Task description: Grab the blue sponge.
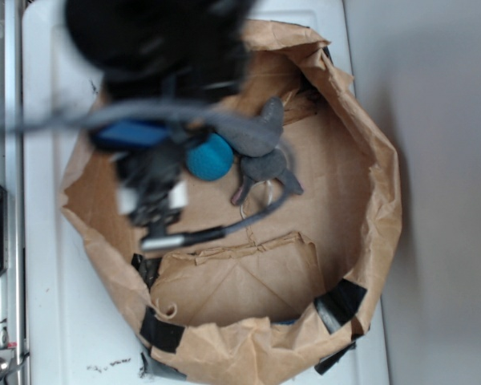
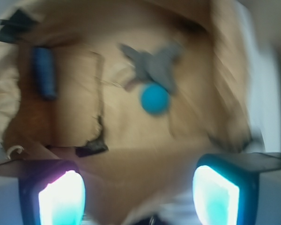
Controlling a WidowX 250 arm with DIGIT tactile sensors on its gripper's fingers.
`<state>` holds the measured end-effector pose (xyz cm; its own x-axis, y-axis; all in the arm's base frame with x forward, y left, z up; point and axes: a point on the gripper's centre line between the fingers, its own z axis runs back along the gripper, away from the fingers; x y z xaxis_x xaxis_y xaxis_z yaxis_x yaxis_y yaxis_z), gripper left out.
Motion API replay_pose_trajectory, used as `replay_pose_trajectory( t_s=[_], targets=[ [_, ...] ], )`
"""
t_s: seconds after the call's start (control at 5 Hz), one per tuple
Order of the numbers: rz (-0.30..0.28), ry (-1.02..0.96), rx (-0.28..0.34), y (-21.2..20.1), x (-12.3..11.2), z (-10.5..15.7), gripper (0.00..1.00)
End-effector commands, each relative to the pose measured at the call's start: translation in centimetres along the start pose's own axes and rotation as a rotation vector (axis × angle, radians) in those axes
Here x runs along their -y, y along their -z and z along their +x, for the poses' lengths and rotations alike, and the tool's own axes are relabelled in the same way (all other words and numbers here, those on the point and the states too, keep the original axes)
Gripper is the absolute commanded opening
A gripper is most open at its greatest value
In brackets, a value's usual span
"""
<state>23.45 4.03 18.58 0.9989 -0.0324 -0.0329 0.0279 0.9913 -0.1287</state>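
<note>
Two glowing fingers point(image 2: 61, 199) are filling the near edge of the wrist view at 7 and 5 o'clock. The claw point(image 2: 140, 197) is standing wide open with nothing between the pads, and it is hanging over the inside of the bag point(image 2: 225, 70). Past the claw, at about 12 o'clock, the ball point(image 2: 154, 98) is sitting on the bag floor. The plush point(image 2: 154, 65) is lying just beyond the ball and seems to be touching it, though blur is hiding the exact contact. The sponge point(image 2: 44, 72) is lying well apart from the claw at about 10 o'clock. It is showing as a blurred blue oblong close to the bag wall. A folded paper flap point(image 2: 70, 103) is lying between the sponge and the ball. A strip of black tape point(image 2: 14, 23) is clinging to the wall at 11 o'clock, beyond the sponge. In the exterior view the arm point(image 1: 156, 40) is smearing across the frame at 11 o'clock and hiding the claw's jaws. There the sponge is peeking out only as a blue sliver behind the bag wall at 5 o'clock. The bag is resting on a white table point(image 1: 48, 281).
</note>
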Motion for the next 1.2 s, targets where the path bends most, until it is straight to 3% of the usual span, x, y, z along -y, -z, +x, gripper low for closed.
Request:
replay_pose_trajectory(
  t_s=[0.0,0.2,0.4,0.6,0.8,1.0],
  targets=[
    [0.056,0.121,-0.006,2.4,1.7,3.7,1.00],
    [0.091,0.172,0.050,5.5,4.1,0.4,1.00],
    [0.155,0.175,0.063,7.7,4.6,-0.5,1.00],
    [0.084,0.078,0.126,8.5,4.5,0.3,1.00],
    [-0.030,-0.036,0.165,8.2,4.1,2.2,1.00],
    [-0.030,-0.036,0.165,8.2,4.1,2.2,1.00]
  ],
)
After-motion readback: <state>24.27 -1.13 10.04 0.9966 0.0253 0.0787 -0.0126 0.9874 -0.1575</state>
